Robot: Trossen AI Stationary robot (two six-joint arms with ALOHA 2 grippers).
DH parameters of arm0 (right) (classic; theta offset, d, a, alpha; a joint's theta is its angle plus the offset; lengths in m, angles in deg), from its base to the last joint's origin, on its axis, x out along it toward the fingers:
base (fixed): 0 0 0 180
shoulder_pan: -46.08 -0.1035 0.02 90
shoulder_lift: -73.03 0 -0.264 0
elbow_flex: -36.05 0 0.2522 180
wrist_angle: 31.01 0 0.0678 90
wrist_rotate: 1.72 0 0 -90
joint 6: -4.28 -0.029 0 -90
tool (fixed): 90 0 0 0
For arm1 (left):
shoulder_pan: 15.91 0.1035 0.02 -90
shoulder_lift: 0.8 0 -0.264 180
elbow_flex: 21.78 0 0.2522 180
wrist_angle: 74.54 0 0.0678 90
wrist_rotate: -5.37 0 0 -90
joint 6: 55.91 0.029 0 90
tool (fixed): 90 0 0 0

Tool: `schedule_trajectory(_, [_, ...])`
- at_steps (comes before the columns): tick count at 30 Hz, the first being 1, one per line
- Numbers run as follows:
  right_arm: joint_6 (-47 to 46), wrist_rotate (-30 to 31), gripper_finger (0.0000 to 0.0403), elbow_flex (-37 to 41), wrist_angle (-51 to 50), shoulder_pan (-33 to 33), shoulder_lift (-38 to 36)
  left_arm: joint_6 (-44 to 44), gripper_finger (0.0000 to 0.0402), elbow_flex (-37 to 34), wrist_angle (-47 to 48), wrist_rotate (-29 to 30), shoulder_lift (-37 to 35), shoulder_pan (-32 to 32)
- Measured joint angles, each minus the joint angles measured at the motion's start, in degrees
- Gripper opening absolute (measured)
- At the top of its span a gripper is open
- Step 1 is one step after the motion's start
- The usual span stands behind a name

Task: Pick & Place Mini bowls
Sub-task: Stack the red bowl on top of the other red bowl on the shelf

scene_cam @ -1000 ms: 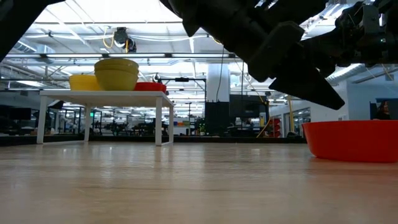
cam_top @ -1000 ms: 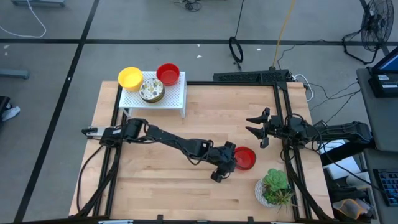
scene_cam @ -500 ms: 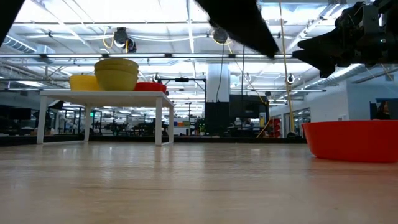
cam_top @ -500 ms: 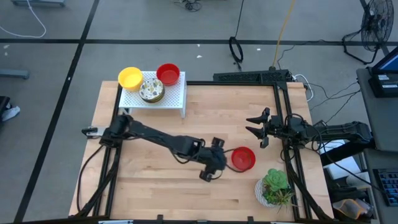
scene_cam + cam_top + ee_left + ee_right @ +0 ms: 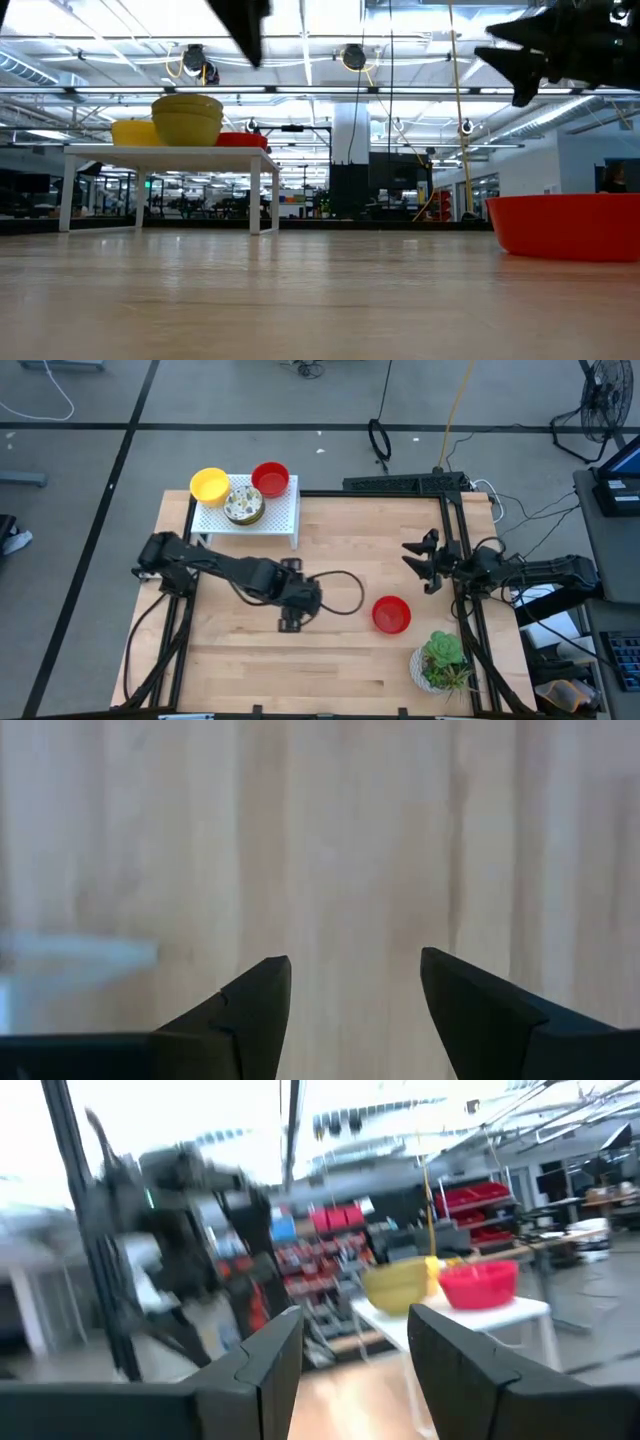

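One red mini bowl [image 5: 391, 614] stands on its base on the wooden table, also seen in the low view [image 5: 565, 225]. A yellow bowl [image 5: 209, 484], a speckled bowl [image 5: 243, 505] and another red bowl [image 5: 270, 478] sit on a small white stand [image 5: 283, 520] at the far left. My left gripper [image 5: 292, 610] hangs open over bare wood, left of the red bowl; its wrist view [image 5: 355, 970] shows tabletop and part of the white stand. My right gripper [image 5: 425, 560] is open, raised near the right side, far of the red bowl, facing the stand [image 5: 355, 1320].
A green potted plant [image 5: 440, 660] stands near the table's near right corner, close to the red bowl. A black cable [image 5: 340, 592] loops over the table's middle. Dark frame rails [image 5: 455, 550] run along the right side. Bare wood lies along the near side.
My left gripper has drawn back from the red bowl toward the table's left and risen to the top edge of the low view. The red bowl has stayed where it was on the table. My right gripper has shifted a little.
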Motion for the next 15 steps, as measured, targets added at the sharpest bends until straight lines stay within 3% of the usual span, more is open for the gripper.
schedule_trajectory(6, [-6.0,3.0,0.0169,-1.9,2.4,0.1,1.5,-11.0,0.0227,-7.3,4.4,3.0,-8.4,-3.2])
schedule_trajectory(15, [-13.6,3.0,0.0169,-18.1,-25.4,-0.6,14.6,-28.9,0.0227,-20.9,2.5,12.0,-22.3,-8.1])
